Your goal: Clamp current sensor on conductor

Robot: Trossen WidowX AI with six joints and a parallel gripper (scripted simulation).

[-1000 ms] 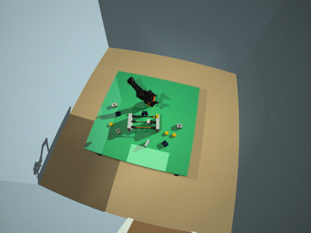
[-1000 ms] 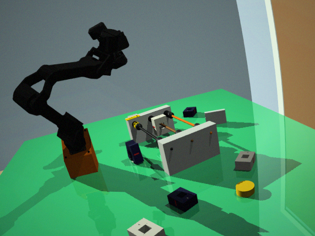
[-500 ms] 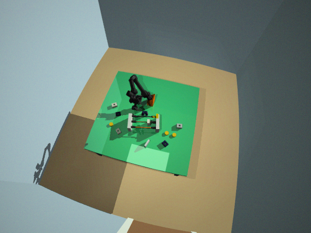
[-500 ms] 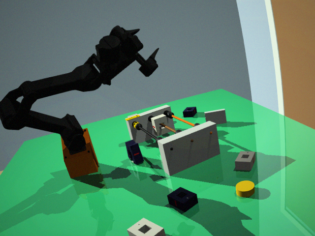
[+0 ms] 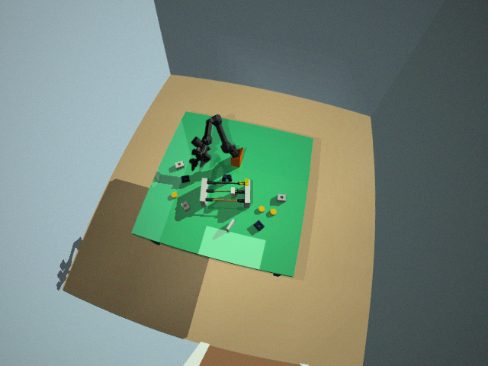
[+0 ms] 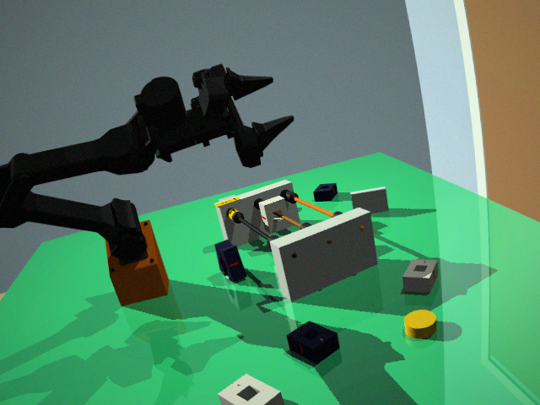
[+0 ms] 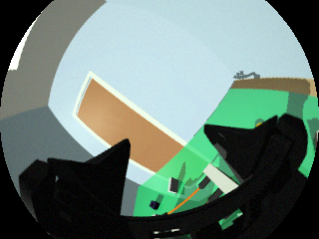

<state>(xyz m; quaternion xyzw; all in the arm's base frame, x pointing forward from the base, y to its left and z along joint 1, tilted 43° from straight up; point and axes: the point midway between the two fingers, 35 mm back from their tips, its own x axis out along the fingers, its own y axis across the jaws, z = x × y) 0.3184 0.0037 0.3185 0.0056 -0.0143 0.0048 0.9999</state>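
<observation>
The open split-core sensor (image 5: 226,178) (image 6: 229,260) is dark blue with a red mark. It stands on the green mat beside the rack (image 5: 203,191) (image 6: 326,252). The rack holds three conductors between two grey end plates. The black conductor (image 5: 226,183) (image 6: 255,229) ends at a yellow collar (image 5: 246,181) (image 6: 234,214) under a yellow label (image 6: 226,202). A white sensor (image 5: 233,189) (image 6: 272,211) sits on the middle conductor. My gripper (image 5: 195,162) (image 6: 278,99) (image 7: 167,135) is open and empty. It hangs high in the air, above and to the left of the rack, well away from the blue sensor.
The arm's orange base (image 5: 237,157) (image 6: 139,270) stands behind the rack. Dark blue blocks (image 6: 312,341) (image 6: 325,191), grey blocks (image 6: 419,274) (image 6: 250,392), a grey plate (image 6: 369,198) (image 5: 230,225) and yellow discs (image 6: 419,323) (image 5: 261,208) lie around it on the mat.
</observation>
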